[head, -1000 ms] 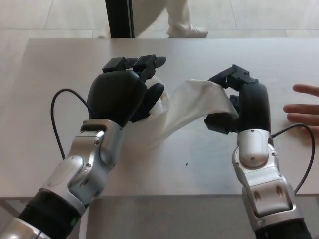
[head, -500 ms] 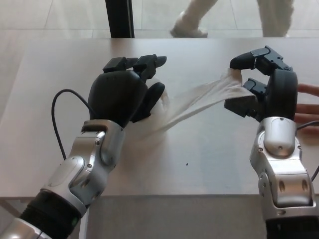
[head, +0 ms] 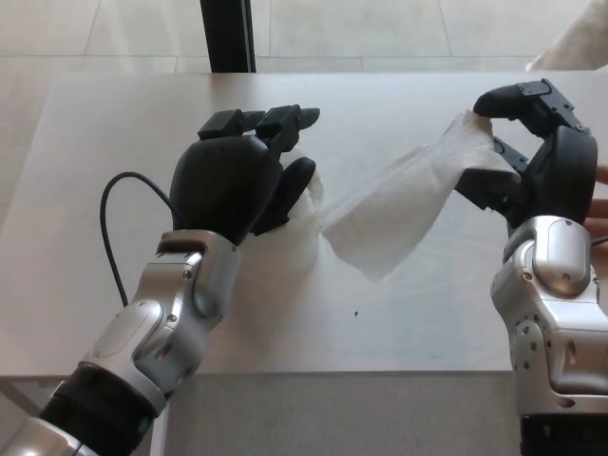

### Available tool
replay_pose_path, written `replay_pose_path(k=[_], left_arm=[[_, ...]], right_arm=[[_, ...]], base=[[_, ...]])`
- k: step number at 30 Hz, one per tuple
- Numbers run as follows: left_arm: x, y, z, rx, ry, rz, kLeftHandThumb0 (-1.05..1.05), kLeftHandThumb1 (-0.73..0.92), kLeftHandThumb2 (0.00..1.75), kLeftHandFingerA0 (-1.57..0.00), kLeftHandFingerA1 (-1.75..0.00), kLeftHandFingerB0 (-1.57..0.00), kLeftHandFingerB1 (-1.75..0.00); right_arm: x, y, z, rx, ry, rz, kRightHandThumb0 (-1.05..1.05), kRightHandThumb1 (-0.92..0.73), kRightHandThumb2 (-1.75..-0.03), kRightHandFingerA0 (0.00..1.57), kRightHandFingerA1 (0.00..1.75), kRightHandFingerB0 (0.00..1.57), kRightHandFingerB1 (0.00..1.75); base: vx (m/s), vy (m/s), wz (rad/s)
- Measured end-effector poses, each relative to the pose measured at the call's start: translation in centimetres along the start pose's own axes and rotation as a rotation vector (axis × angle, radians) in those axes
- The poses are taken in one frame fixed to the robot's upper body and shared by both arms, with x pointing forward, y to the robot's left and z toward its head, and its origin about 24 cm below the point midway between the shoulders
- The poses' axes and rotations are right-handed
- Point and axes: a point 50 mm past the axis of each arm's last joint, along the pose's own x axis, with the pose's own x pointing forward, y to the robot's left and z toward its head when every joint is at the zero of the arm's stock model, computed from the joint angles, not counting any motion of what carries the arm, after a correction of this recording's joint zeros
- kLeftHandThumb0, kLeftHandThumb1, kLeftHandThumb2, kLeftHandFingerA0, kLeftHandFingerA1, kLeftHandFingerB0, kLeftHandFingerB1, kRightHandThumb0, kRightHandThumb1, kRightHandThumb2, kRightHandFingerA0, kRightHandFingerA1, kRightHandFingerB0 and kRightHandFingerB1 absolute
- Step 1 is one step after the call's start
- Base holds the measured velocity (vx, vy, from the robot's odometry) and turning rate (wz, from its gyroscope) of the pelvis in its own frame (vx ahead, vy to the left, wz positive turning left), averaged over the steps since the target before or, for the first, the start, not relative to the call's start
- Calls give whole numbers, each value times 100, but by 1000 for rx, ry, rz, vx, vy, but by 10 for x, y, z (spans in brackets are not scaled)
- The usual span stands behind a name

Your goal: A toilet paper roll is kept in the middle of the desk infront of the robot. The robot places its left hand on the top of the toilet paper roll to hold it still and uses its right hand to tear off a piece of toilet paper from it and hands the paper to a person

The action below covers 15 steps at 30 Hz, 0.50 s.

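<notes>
Two hands: left hand (head: 242, 180) covers roll (head: 302, 237); right hand (head: 537, 157) pinches paper (head: 394, 214).

One toilet paper roll (head: 302, 237); one torn paper sheet (head: 399, 211); two robot hands: left hand (head: 237, 176), right hand (head: 537, 142); one surface (head: 114, 123)

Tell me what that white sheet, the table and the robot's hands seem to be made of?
The white sheet looks like soft tissue paper: matte, crinkled, draping limply. The table seems to be a smooth pale laminate or coated board with a dull sheen. The left robot hand and right robot hand look like black matte plastic or rubber, on glossy silvery forearm shells.
</notes>
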Motion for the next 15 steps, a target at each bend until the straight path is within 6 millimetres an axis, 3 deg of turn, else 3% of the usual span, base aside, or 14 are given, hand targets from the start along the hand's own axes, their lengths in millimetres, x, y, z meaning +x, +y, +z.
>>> replay_pose_path(k=[4,8,9,11,15], left_arm=[[-1,0,0,-2,0,4,-41,80,76,-23,-46,-29,-41],[-2,-1,0,-5,0,10,-41,79,79,-24,-45,-31,-38],[-2,-1,0,-5,0,10,-41,79,80,-24,-45,-30,-39],[-3,-1,0,-6,-1,12,-41,78,80,-24,-45,-30,-38],[-4,-1,0,-9,-1,13,-40,79,79,-24,-44,-31,-38]], right_arm=[[0,-4,2,54,11,-22,-25,-67,-120,106,175,82,175],[1,-9,3,116,27,-57,-26,-61,-126,106,175,80,175],[2,-10,3,129,31,-63,-26,-71,-114,105,175,78,175],[3,-12,4,161,39,-78,-27,-76,-108,105,175,78,175],[6,-15,8,220,47,-106,-26,-72,-117,105,175,78,175]], base=[[0,0,0],[0,0,0],[0,0,0],[0,0,0],[0,0,0]])
